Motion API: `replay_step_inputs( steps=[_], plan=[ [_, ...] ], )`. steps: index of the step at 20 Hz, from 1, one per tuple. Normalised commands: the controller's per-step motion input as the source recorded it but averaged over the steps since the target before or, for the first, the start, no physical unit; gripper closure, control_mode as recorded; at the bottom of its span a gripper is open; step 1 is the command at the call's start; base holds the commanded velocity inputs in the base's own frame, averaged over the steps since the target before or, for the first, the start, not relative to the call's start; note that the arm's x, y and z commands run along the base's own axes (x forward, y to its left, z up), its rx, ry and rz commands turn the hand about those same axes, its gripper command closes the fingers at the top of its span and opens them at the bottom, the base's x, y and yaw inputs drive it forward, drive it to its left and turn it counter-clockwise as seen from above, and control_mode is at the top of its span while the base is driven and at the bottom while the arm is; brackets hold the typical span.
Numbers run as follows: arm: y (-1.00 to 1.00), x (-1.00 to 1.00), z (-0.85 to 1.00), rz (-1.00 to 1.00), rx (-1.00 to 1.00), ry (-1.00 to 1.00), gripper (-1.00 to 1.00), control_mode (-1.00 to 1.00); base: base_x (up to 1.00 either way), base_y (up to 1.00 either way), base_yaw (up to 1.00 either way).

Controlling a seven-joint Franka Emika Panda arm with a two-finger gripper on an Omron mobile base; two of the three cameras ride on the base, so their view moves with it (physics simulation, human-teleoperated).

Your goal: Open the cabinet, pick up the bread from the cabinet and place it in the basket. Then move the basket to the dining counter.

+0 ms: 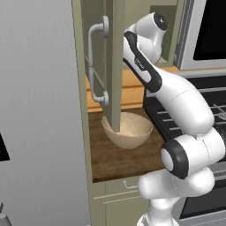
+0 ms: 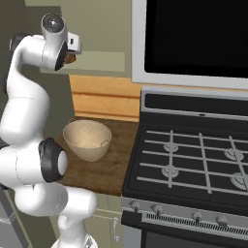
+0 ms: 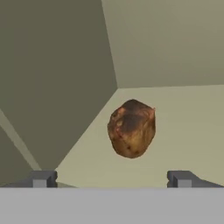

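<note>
Cabinet [image 1: 115, 66] door's swung open. Gripper [image 3: 111, 178] fingers spread wide, pointed at the bread [image 3: 131, 128] sitting on the shelf inside, not touching. Basket [image 2: 87, 139] is on the worktop [image 2: 114, 164] below.

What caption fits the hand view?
Open gripper facing the bread on the cabinet shelf.

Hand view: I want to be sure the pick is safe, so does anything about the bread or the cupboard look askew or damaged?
Nothing stands out. The bread, a brown crusty lump, sits whole on the bare cabinet floor near the back corner, and the open claw has not reached it.
</note>
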Motion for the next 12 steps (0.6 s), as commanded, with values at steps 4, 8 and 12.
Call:
replay_step_inputs(
  steps=[4,8,12],
  plan=[
    [0.1,0.3,-0.2,-0.02,0.0,0.0,-1.0,-1.0,0.0,0.0,0.0],
    [0.14,0.32,-0.15,-0.02,0.0,0.0,-1.0,-1.0,0.0,0.0,0.0],
    [0.13,0.47,0.0,-0.02,0.0,0.0,-1.0,-1.0,0.0,0.0,0.0]
  ],
)
